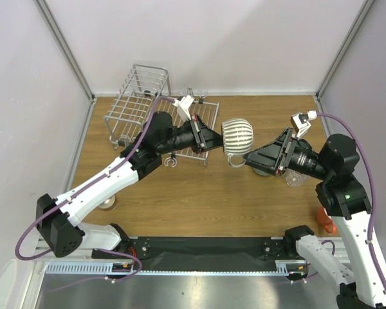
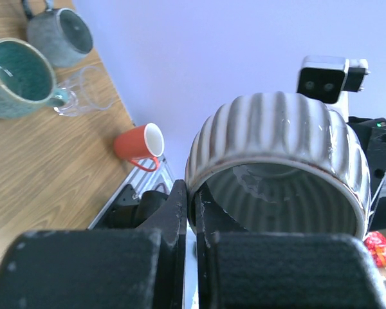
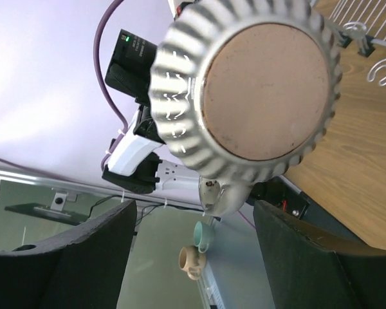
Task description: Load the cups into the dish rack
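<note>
Above the middle of the brown wooden table (image 1: 244,206), the left gripper (image 1: 217,141) is clamped on the rim of the ribbed grey-white ceramic cup (image 1: 238,135), one finger inside the mouth and one outside, holding it on its side in the air; the cup's mouth faces the left wrist and its unglazed brown base faces the right one; the right gripper (image 1: 248,156) sits just beside the cup with its jaws spread wide, one finger on either side of the cup's handle and neither touching it, so the step looks like a handover between the arms or a regrip; beyond the left arm, at the far left of the table, stands the silver wire dish rack (image 1: 132,106), and no cup shows in the part of it not hidden by the arm; on the right side of the table wait the teal glazed cup (image 2: 16,74), the dark grey mug (image 2: 61,32), the clear glass (image 2: 83,90) and the orange-red cup (image 2: 140,147); by this showing the loading has barely begun, with the ribbed cup the first on its way and the others all left to do.
</note>
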`<state>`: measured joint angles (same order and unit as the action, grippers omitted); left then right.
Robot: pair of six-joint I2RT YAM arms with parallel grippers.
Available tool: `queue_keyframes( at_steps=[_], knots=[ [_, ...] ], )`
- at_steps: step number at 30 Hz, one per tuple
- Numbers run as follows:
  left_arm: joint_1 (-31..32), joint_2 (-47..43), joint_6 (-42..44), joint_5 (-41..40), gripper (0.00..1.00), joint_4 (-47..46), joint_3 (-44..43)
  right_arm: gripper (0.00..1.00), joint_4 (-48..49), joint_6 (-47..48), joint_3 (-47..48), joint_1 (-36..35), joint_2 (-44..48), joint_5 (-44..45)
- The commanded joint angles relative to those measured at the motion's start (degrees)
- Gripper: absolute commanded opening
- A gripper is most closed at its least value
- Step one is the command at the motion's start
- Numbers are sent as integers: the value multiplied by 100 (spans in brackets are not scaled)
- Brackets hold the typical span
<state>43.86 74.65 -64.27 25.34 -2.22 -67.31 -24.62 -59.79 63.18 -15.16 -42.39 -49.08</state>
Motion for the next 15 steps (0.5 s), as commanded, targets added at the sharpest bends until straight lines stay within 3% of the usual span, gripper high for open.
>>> queue_keyframes(
  at_steps=[1, 8, 15],
  knots=[
    [158, -65, -261, -143, 0, -798, -459, 79, 352, -199, 54, -241, -85, 214],
    [360, -3, -191, -310, 0, -877, -476, 71, 476, -322, 81, -734, -305, 654],
    [466, -82, -95, -443, 0, -754, -441, 46, 396, -366, 11, -1042, -305, 1225]
  ],
)
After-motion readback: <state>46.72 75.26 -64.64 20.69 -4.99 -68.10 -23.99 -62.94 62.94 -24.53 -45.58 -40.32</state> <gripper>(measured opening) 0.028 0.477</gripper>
